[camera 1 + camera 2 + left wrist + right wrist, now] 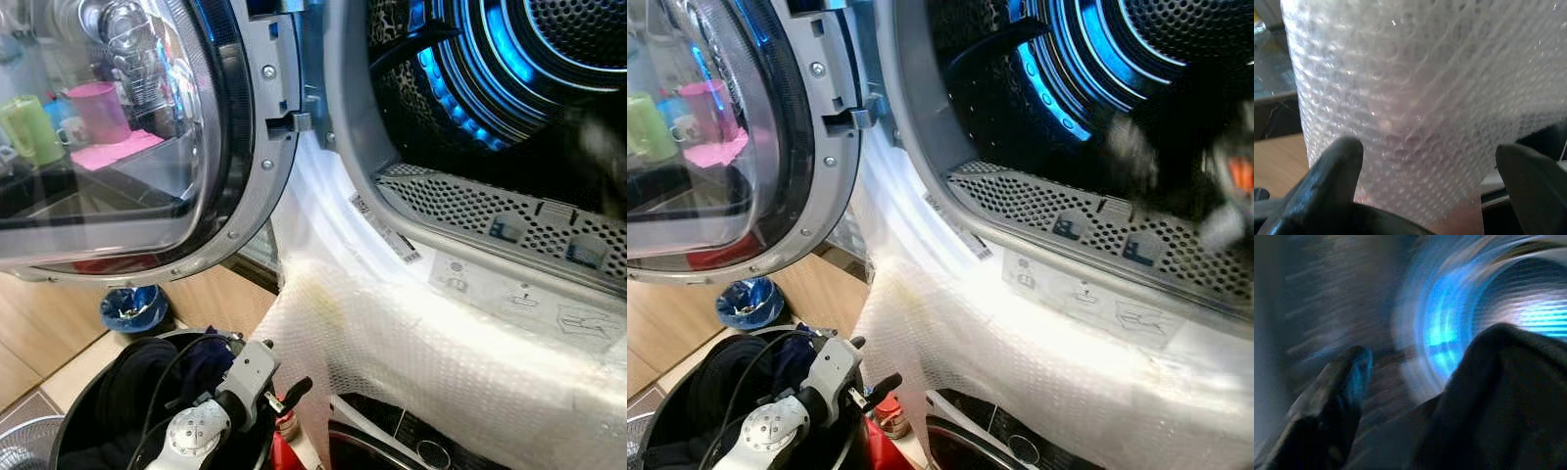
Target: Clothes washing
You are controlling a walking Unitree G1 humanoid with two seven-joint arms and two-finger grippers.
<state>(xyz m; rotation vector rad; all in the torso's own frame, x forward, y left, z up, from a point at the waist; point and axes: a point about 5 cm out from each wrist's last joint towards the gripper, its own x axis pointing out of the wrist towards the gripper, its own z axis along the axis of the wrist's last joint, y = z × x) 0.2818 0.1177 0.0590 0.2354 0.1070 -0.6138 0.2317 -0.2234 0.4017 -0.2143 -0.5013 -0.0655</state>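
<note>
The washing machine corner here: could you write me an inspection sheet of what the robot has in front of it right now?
Surface: tiled floor near the basket.
Job's things: drum lit blue, door swung wide open; black laundry basket holds dark clothes.
Clutter: bubble wrap draped over the machine's front; blue bin on the floor; a red thing beside the basket, too hidden to name.
Grippers: left gripper low by the basket, fingers apart, facing the bubble wrap; right gripper blurred, reaching into the drum with dark cloth on it, grip unclear.
Cables: black cable along the left arm.
Surroundings: pink and green cups seen through the door glass.
</note>
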